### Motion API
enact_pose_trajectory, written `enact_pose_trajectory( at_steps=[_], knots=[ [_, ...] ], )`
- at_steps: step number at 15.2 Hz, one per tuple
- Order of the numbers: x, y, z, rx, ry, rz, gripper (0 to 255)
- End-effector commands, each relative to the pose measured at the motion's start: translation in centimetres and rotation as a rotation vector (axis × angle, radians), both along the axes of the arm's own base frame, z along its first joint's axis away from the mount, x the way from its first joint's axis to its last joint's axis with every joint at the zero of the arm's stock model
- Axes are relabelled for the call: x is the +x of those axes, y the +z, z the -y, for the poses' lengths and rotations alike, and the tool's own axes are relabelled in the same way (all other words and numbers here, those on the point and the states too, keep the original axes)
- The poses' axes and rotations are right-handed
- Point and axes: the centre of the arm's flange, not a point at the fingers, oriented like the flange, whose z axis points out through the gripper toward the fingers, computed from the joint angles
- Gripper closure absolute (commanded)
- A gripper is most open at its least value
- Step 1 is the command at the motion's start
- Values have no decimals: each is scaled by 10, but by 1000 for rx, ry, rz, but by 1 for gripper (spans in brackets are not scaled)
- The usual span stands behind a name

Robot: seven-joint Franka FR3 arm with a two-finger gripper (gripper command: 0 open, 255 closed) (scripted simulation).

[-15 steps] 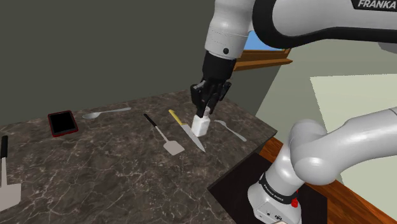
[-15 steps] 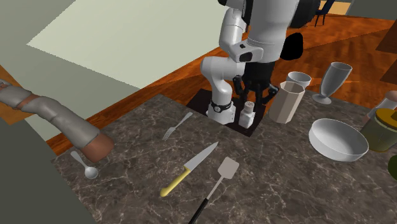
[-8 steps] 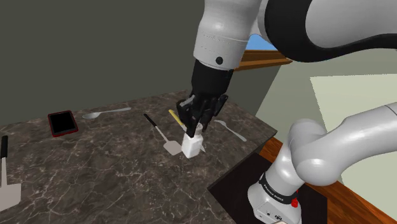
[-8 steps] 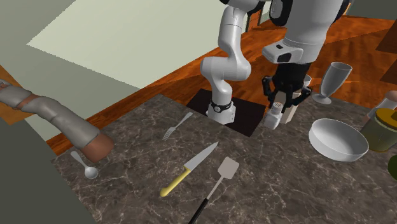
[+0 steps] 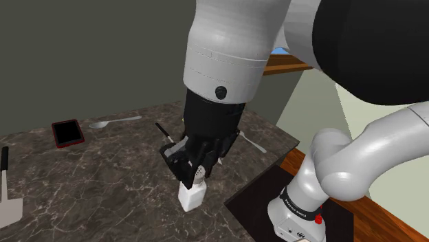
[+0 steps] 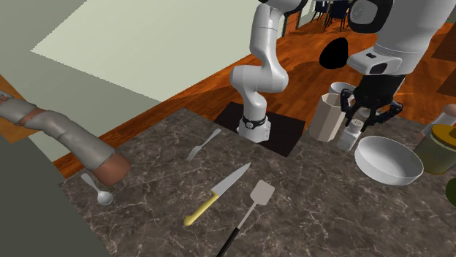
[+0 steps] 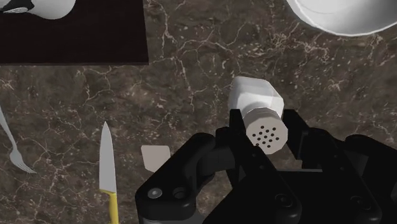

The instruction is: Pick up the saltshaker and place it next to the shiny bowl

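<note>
White saltshaker (image 6: 349, 136) hangs clasped in the black gripper (image 6: 370, 115) over the marble counter (image 6: 307, 212); shiny bowl (image 6: 388, 160) lies near at four o'clock in the second exterior view, faceted cup (image 6: 328, 117) at nine; lowering off-line could clip either and topple the saltshaker.

Dark counter (image 6: 314, 212) — knife (image 6: 219, 193), spatula (image 6: 261, 193), fork (image 6: 202, 144), bowl (image 6: 389, 162)

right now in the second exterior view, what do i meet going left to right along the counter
spoon → knife → saltshaker → bowl → greenish jar
</note>
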Motion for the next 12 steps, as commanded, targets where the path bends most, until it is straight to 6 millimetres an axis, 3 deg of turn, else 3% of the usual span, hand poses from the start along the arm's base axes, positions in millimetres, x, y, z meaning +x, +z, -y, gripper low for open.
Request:
enact_pose_trajectory(
  at_steps=[1, 3, 12],
  knots=[
    [-13, 1, -25, 1, -1, -1, 255],
    [-24, 2, -52, 1, -1, -1, 255],
    [-24, -46, -52, 1, -1, -1, 255]
  ],
)
